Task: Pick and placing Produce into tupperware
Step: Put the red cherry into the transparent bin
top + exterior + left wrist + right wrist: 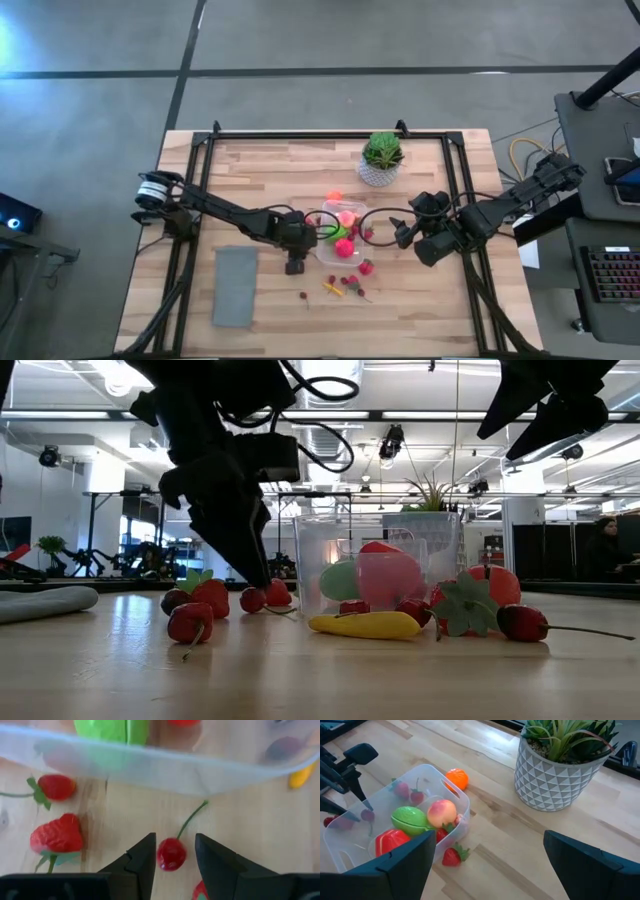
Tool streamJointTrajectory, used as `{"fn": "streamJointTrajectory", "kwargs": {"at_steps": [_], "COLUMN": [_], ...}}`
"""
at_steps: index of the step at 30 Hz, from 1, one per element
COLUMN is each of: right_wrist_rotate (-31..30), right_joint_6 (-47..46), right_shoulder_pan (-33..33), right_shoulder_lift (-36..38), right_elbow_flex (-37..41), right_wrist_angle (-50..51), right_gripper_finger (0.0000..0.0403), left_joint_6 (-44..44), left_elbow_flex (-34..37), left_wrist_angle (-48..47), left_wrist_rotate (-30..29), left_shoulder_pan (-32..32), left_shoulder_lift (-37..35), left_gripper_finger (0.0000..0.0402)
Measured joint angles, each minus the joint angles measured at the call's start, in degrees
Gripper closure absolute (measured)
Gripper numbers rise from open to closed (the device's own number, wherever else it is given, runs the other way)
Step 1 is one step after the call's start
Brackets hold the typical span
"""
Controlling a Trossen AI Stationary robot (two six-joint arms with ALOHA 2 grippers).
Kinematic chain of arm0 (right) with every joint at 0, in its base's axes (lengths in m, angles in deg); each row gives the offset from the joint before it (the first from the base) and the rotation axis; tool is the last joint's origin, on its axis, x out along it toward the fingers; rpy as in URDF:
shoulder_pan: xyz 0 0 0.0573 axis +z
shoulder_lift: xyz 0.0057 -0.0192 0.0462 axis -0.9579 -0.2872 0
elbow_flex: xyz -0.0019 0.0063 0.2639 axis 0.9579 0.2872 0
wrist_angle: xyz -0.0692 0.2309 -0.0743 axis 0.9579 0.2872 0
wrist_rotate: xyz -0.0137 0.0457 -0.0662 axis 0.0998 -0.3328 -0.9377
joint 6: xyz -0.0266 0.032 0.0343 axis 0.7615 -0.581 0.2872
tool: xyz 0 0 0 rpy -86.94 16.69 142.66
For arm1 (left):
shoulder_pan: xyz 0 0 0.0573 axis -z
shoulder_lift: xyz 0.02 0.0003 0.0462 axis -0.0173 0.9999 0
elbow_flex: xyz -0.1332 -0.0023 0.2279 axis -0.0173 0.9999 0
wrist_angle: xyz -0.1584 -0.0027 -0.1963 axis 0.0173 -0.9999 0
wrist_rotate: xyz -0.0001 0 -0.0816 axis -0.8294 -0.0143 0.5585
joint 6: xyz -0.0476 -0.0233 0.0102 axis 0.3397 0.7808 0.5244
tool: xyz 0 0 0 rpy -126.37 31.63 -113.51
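My left gripper (pixel 174 854) sits low on the table just beside the tupperware (pixel 165 767), fingers apart around a red cherry (pixel 171 854) without touching it. My right gripper (pixel 412 236) hangs spread open, raised on the tupperware's other side.

You have the tupperware (pixel 340 232) at the middle of the tabletop (pixel 290 160), holding green, pink and peach produce (pixel 344 247). Your left tool (pixel 296 240) sits just beside the tupperware on its left edge, pointing down. Your right tool (pixel 405 232) hangs near the tupperware on the opposite side. Loose red and yellow pieces (pixel 340 288) lie just in front of the tupperware. A potted plant (pixel 381 158) stands behind it, and a grey rectangle (pixel 235 285) lies well to its left.
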Motion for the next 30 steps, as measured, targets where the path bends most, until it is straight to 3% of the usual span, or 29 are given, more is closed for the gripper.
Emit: {"fn": "streamJointTrajectory", "kwargs": {"at_steps": [25, 30], "right_wrist_rotate": [0.0, 0.0], "right_joint_6": [-0.3, 0.2], "right_shoulder_pan": [0.0, 0.0], "right_shoulder_lift": [0.0, 0.0], "right_elbow_flex": [0.1, 0.1], "right_wrist_angle": [0.1, 0.2], "right_gripper_finger": [0.0042, 0.0041], "left_joint_6": [-0.1, -0.1], "left_elbow_flex": [0.6, 0.2], "left_wrist_angle": [-2.8, -2.9], "left_wrist_rotate": [0.6, 0.6], "left_shoulder_pan": [0.2, 0.2], "left_shoulder_lift": [2.4, 2.4], "left_gripper_finger": [0.0281, 0.0304]}}
